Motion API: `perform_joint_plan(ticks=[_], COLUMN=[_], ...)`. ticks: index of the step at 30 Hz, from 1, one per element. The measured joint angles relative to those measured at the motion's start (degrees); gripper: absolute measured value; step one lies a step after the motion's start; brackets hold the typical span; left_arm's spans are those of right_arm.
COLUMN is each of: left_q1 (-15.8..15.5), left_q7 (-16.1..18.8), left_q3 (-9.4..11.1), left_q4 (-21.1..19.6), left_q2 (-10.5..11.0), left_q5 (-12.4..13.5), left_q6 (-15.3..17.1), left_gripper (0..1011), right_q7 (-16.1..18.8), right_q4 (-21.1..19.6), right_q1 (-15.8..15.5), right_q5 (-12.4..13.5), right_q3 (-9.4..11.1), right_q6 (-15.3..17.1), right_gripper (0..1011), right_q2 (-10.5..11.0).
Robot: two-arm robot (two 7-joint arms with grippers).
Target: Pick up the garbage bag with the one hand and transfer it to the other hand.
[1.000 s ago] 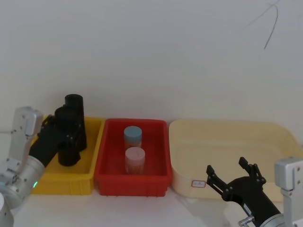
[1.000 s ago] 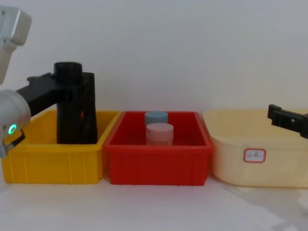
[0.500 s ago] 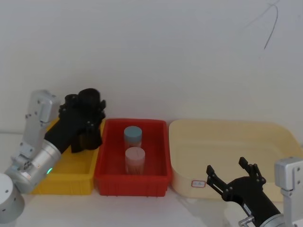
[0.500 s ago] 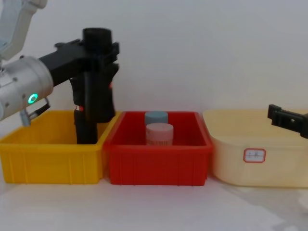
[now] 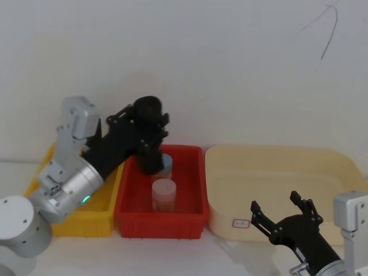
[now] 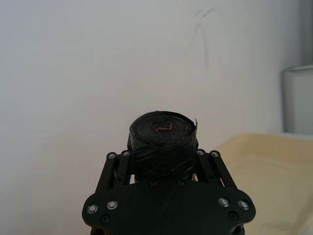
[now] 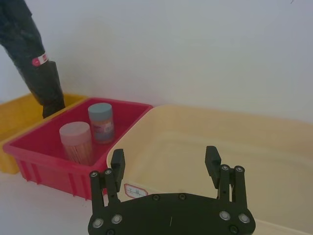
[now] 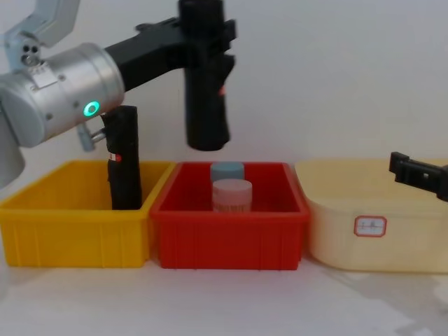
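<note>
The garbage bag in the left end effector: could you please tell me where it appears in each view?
Head view: garbage bag left of centre, over the red bin's back left.
Chest view: high, left of centre, hanging above the red bin.
Left wrist view: central, end-on, in the left end effector.
Right wrist view: beyond the red bin's far corner.
Shared landmark: the cream tub.

Two garbage bag rolls (image 8: 205, 84) (image 8: 124, 161), two jars (image 8: 227, 171) (image 8: 232, 196), three bins (image 8: 77, 241) (image 8: 227, 241) (image 8: 336, 245), two claws (image 6: 161, 154) (image 7: 164, 155).
</note>
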Motion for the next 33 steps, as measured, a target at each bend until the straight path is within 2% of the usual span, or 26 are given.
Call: perform_joint_plan(ticks=[15, 23, 33], left_q1=[-2.46, -4.59, -6.70], left_q7=[-8.24, -13.82, -18.55], left_q3=[3.56, 5.82, 7.65], left_q4=[-0.81, 1.03, 4.27], left_q2=[-2.45, -4.79, -7.29], left_q5=[-5.26, -9.33, -12.98], left_q6=[1.11, 2.29, 3.39], left_gripper=[532, 532, 532], right_q7=[0.00, 0.00, 0.00], right_q4=[0.00, 0.00, 0.00], right_q1=[0.00, 0.00, 0.00], right_q5=[0.00, 0.00, 0.00], right_q3=[0.00, 0.00, 0.00], right_q6=[0.00, 0.00, 0.00], right_gripper=[1001, 1001, 1001], right_q2=[0.00, 0.00, 0.00])
